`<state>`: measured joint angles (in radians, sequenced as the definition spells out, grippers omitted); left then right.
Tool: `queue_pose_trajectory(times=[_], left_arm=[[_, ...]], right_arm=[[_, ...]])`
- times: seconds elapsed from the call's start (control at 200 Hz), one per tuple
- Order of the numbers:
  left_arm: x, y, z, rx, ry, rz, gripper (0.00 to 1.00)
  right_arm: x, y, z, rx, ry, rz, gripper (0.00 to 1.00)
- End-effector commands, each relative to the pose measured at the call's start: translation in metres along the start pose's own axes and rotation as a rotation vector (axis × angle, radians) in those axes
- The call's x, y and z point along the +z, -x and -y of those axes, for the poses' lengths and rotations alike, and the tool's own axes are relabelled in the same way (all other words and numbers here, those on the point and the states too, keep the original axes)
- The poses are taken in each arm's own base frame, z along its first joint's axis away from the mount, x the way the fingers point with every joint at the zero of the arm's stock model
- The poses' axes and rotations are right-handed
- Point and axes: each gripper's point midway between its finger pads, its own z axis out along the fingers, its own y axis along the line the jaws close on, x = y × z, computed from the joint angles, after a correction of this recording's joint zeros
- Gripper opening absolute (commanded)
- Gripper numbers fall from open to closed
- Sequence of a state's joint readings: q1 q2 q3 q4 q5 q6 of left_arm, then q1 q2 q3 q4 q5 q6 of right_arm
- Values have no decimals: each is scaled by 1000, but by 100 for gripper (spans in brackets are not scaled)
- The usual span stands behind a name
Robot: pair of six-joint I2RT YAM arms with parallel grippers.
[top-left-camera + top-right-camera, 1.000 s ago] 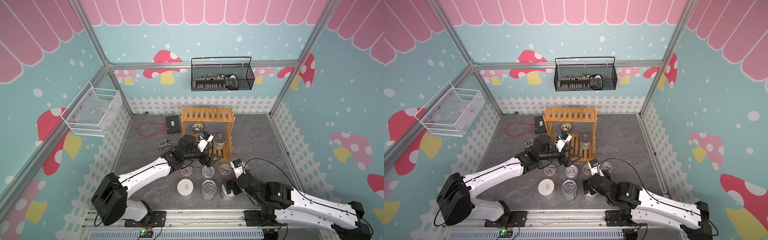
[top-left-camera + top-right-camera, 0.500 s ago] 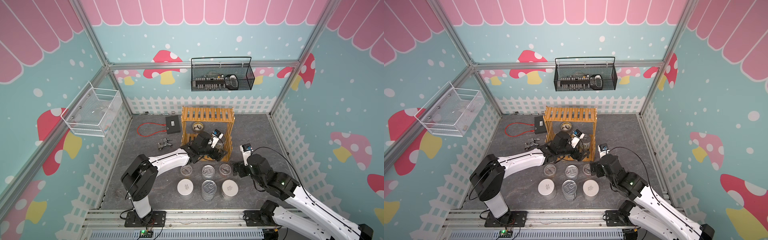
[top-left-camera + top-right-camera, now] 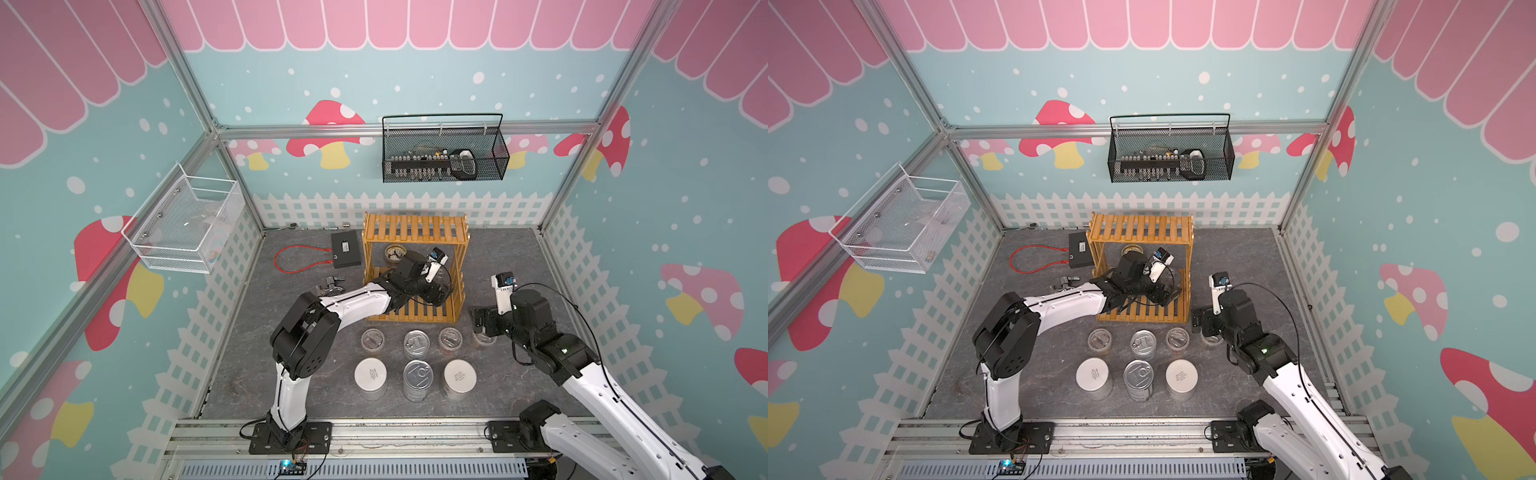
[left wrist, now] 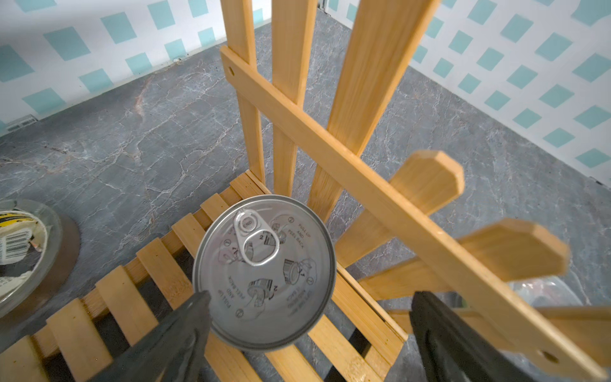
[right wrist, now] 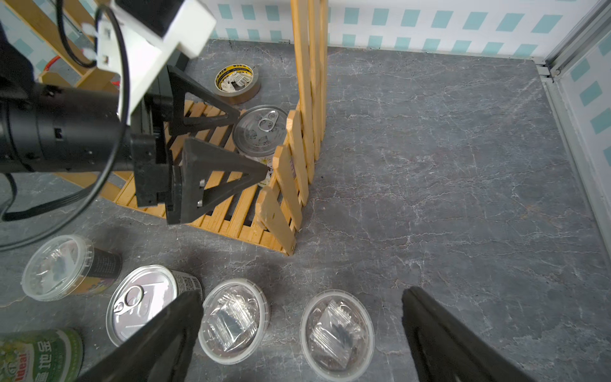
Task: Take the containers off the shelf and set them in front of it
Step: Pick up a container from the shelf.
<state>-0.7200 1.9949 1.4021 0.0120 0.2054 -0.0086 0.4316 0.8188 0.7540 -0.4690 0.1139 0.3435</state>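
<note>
One tin [image 4: 264,271] left on the shelf [image 3: 415,228], lower tier, close against the side slats. Seven other containers [image 3: 417,376] stand on the worktop [image 3: 505,257] in front. Left hand [image 4: 309,299] is wide open, its fingers [image 4: 185,327] flanking the tin; we can't tell if they touch. Right hand [image 5: 301,296] is wide too, empty, over the tubs [image 5: 234,325]. We judge the tin rigid, slick-walled and heavy if full. Grip mid-wall, squarely, not the rim or pull-tab.
</note>
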Motion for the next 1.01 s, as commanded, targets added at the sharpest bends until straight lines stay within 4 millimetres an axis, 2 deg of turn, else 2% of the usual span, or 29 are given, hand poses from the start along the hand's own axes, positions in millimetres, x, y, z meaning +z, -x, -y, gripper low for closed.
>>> queue_pose_trajectory(times=[0.0, 0.265, 0.4, 0.655, 0.876, 1.001], left_arm=[[11, -4, -7, 31, 2, -31, 97], [24, -12, -14, 48, 8, -59, 89], [24, -15, -20, 59, 37, -69, 90], [8, 7, -8, 83, 24, -24, 95], [-18, 25, -3, 85, 41, 19, 96], [-23, 18, -6, 85, 59, 6, 97]], right_arm=[[2, 19, -7, -17, 59, 50, 99], [8, 24, -2, -23, 62, 55, 99], [9, 24, 0, -29, 57, 55, 99], [13, 21, 0, -29, 64, 53, 99], [13, 18, 1, -30, 63, 49, 99], [15, 18, 0, -30, 74, 47, 99]])
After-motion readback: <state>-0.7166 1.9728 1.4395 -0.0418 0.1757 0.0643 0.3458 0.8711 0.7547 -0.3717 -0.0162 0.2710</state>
